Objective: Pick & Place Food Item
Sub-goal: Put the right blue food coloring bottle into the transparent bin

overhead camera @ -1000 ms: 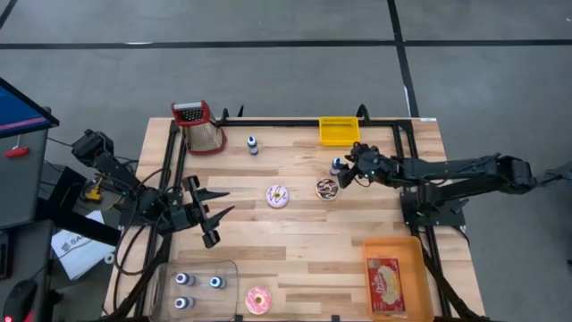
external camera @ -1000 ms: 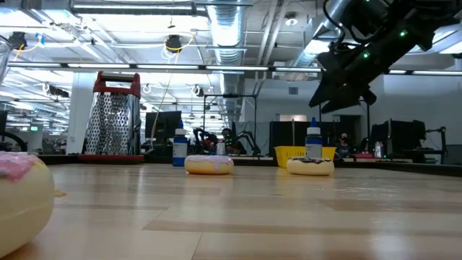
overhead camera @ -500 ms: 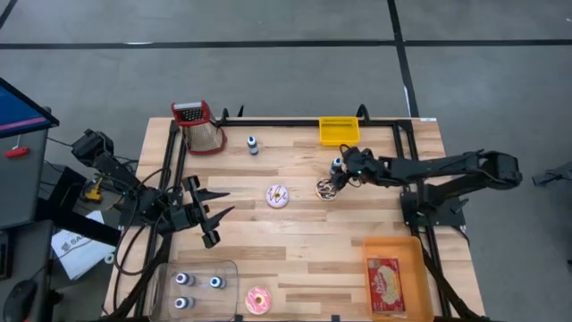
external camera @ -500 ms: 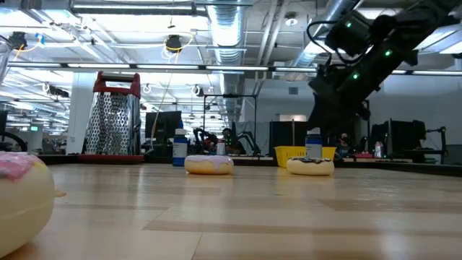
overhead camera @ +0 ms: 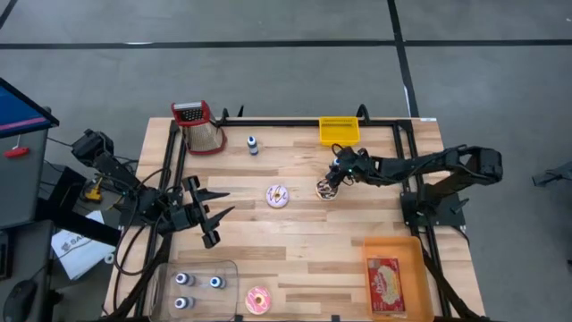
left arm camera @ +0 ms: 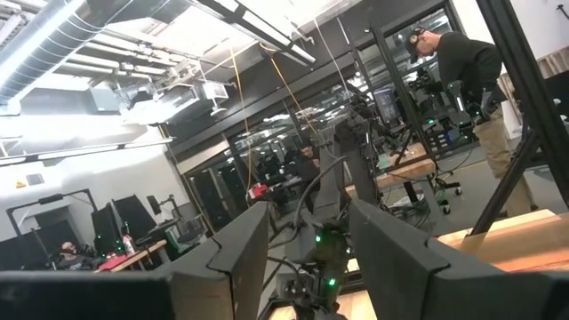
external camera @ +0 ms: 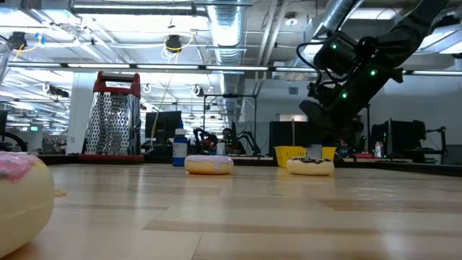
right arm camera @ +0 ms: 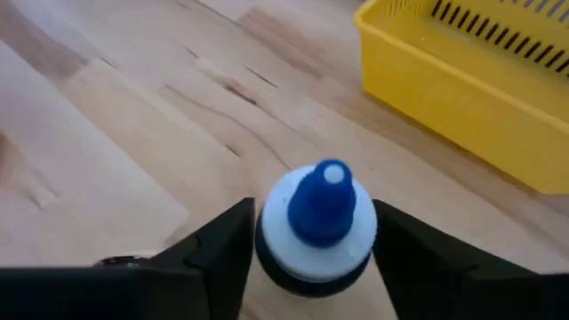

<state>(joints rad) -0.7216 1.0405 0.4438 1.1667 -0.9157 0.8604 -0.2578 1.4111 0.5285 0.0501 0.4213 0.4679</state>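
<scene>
Right gripper [right arm camera: 311, 258] open around a blue-capped bottle [right arm camera: 320, 222], beside chocolate donut [overhead camera: 326, 189], yellow bin [right arm camera: 480, 80] near, left gripper [overhead camera: 217, 203] idle, part open, empty

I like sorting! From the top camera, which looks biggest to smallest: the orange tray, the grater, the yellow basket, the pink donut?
1. Orange tray
2. Grater
3. Yellow basket
4. Pink donut

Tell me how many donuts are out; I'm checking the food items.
3: a white-iced donut mid-table, a chocolate donut beside it under the right gripper, and a pink donut at the near edge.
</scene>
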